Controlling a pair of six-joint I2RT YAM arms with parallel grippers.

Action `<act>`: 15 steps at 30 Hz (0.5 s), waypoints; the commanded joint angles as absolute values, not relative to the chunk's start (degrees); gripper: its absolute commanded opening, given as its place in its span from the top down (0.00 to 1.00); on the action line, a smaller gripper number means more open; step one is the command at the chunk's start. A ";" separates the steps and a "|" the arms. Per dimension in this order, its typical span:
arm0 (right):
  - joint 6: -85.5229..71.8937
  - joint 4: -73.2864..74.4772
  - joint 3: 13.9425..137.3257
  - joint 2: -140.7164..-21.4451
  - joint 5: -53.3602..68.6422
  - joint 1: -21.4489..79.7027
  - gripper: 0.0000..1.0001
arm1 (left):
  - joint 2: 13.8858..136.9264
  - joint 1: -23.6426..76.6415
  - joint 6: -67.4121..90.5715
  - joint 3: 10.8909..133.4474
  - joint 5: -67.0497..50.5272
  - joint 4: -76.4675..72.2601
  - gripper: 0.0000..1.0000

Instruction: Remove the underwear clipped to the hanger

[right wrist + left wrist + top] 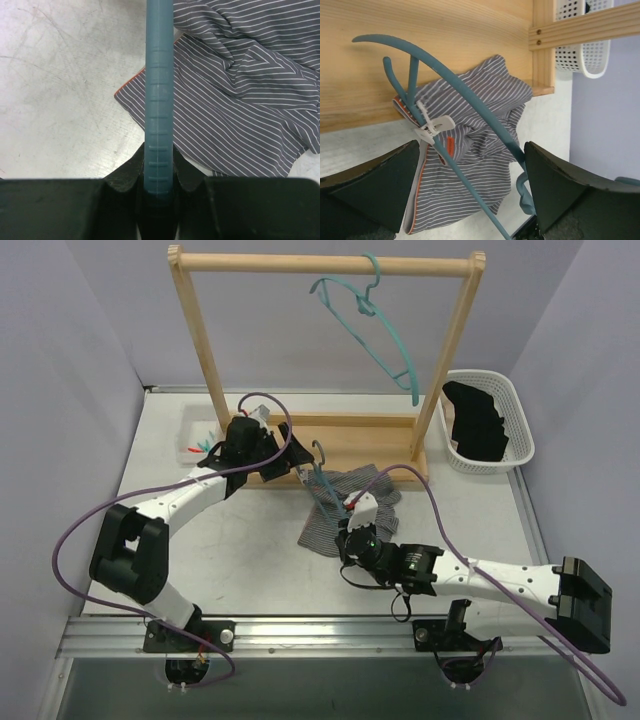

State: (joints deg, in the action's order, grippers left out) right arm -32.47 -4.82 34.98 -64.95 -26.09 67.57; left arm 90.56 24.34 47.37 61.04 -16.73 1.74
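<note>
Done: black pair (478,422) in basket (522,410) beside rack (200,340). Pending: grey pair (240,100), clipped to hanger (159,100). Right hand (159,170) clamped on hanger, left hand (472,175) apart.

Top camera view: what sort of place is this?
Likely a robotics lab bench staged for laundry: two bolted-down arms, a wooden clothes rack with a teal hanger, and a white basket.

Table (250,570): striped underwear (322,528), wooden rack (350,440), white basket (516,400).
</note>
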 commanded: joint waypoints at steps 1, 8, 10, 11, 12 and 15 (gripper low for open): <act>-31.81 -7.03 35.42 -61.79 -27.86 68.11 1.00 | 91.58 24.52 44.48 62.76 -11.43 4.83 0.05; -32.96 -6.15 34.72 -57.48 -31.54 68.03 1.00 | 89.56 25.22 45.61 60.29 -8.26 3.61 0.00; -33.49 -5.80 34.80 -57.22 -32.25 67.94 1.00 | 89.30 25.22 46.40 59.86 -8.44 2.99 0.05; -33.92 -5.19 34.89 -56.87 -33.65 68.03 1.00 | 88.69 25.22 47.89 58.64 -8.61 1.77 0.06; -34.62 -4.92 34.81 -56.69 -34.10 68.11 1.00 | 88.16 25.22 48.77 57.67 -9.22 0.80 0.06; -35.33 -4.57 34.72 -56.60 -35.41 68.03 1.00 | 85.17 25.22 52.73 52.67 -9.06 -7.28 0.07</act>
State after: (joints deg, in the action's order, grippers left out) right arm -33.43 -1.72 34.44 -58.76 -27.73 67.92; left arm 88.51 25.32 49.84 56.49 -11.33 -2.17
